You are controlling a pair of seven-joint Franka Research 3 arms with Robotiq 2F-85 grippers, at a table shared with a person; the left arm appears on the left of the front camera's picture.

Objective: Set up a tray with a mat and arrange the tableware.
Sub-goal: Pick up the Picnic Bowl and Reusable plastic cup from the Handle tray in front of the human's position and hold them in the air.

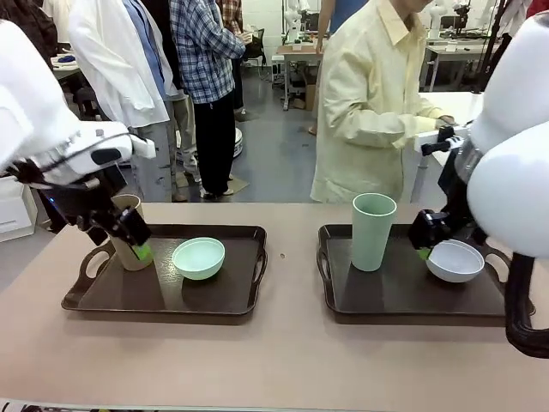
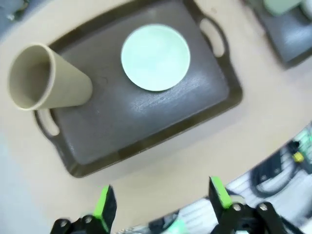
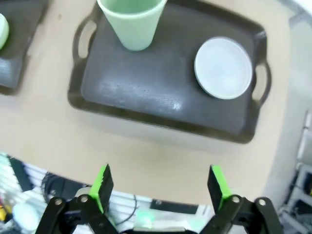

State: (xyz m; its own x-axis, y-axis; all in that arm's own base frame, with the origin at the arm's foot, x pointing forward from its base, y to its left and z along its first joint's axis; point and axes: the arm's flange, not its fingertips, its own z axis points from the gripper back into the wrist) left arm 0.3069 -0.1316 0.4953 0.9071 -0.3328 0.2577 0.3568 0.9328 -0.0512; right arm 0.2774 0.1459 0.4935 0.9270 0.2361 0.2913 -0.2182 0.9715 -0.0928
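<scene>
Tableware: tan tumbler [image 2: 53, 80] stands upright, mouth up, at the far left corner of the left tray [image 1: 154, 287]. The mint bowl [image 1: 198, 257] sits at that tray's middle, near the tumbler but apart from it.
Second set: right tray [image 1: 395, 287] lies just right of the left tray, with bare table between. It carries an upright green tumbler [image 1: 374, 232] and a white bowl [image 1: 455, 260].
Mat: cannot tell one from the dark tray floors.
Left gripper [image 2: 161, 190]: jaws wide apart, empty. It hangs high off the left tray's near long edge, with tumbler and bowl ahead of and below it.
Right gripper [image 3: 159, 175]: jaws wide apart, empty, well right of the left tray, off the right tray's near edge.
Nearer arm: probably left for the tan tumbler and mint bowl, right for the others.
</scene>
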